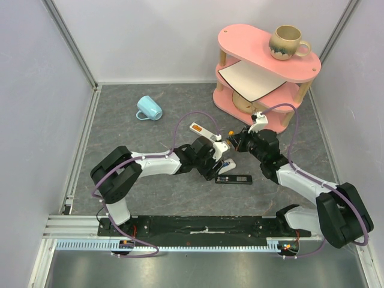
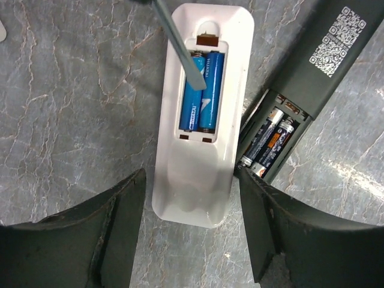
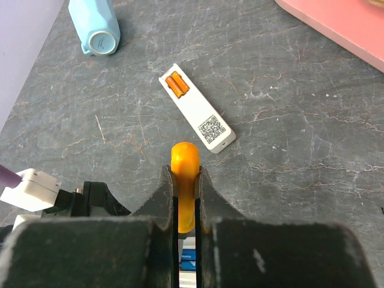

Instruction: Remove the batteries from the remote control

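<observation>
The left jaws are wide apart, low over the table point(image 1: 150, 198). One side sits on each side of the end of a white remote point(image 2: 198, 180). The back of this remote is open. Two blue batteries point(image 2: 201, 90) lie side by side in it.

The right jaws are clamped tight on the orange handle of a screwdriver point(image 3: 184, 159). Its metal shaft point(image 2: 180, 42) points down over the open remote. The tip is above the blue batteries.

A black remote point(image 2: 336, 48) lies just beside the white one, on its near side. Its back is open too. Two dark batteries point(image 2: 270, 138) with some orange on them lie inside.

Another white remote point(image 3: 195, 108) lies a bit farther back, apart from the other two. Two orange batteries point(image 3: 176, 84) sit in its open end.

A light blue mug point(image 1: 149, 108) lies on its side at the far left. A pink shelf point(image 1: 264, 66) stands at the far right, with a brown mug point(image 1: 287, 42) on top.
</observation>
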`<state>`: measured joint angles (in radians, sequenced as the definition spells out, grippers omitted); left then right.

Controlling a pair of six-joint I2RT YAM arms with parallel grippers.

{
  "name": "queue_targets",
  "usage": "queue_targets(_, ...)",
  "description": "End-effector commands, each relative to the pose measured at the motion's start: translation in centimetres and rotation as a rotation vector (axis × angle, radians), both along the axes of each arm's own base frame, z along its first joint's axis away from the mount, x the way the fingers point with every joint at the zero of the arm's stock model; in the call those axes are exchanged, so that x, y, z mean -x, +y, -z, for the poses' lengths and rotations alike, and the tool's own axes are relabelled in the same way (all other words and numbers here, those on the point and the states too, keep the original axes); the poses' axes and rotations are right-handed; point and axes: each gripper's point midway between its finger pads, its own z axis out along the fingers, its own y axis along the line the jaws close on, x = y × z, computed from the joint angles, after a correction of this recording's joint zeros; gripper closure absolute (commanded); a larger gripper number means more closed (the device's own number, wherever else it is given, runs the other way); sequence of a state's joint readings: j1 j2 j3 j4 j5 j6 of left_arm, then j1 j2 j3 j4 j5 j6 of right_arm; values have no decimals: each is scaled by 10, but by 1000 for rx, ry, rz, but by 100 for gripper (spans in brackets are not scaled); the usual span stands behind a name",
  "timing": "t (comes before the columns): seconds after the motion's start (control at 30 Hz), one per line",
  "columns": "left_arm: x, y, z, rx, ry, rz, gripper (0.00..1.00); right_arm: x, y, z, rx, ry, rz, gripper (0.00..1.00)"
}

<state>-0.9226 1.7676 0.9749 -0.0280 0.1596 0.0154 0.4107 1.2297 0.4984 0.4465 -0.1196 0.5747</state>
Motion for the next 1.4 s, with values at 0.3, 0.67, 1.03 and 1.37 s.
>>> queue_targets(0.3, -14, 17, 22, -132, -42, -41, 33, -8, -2, -23, 5, -84, 20, 100)
queue_targets(0.67, -10, 28, 23, -133, -30, -98, 74, -18, -7, -17, -17, -103, 79, 100)
queue_targets(1.03, -34, 59, 29, -184, -36, -296, 81, -18, 5, -23, 32, -191, 115, 100)
queue_targets(1.37, -39, 62, 15, -105, -32, -317, 83, -8, -10, -34, 50, -295, 241, 100)
